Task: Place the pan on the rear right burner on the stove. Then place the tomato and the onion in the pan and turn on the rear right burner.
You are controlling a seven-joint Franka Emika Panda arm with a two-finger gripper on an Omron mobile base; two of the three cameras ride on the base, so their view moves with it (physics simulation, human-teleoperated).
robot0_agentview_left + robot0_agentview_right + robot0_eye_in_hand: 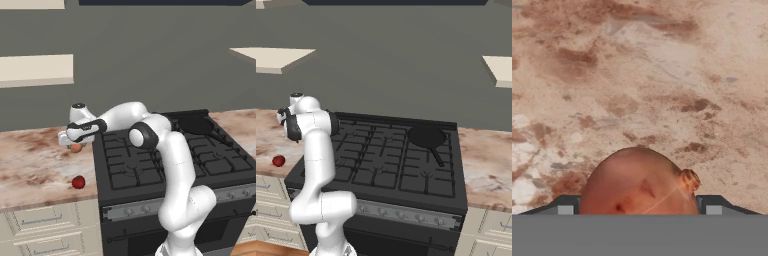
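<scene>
The orange-tan onion (76,147) lies on the marble counter left of the stove (150,167). My gripper (73,144) reaches down over it. In the hand view the onion (637,180) spans the whole gap of the gripper (640,207), and both dark fingertips (568,205) sit flush against its sides. The red tomato (78,182) (278,160) rests nearer the counter's front edge. On the rear right burner (445,131) sits the black pan (196,125) (427,136), its handle pointing toward the front right.
A grey knob strip (131,211) (406,215) runs along the stove front. Marble counter (30,165) stretches left of the stove, and more counter (486,165) lies to its right. Pale wall shelves (35,70) hang above the left counter.
</scene>
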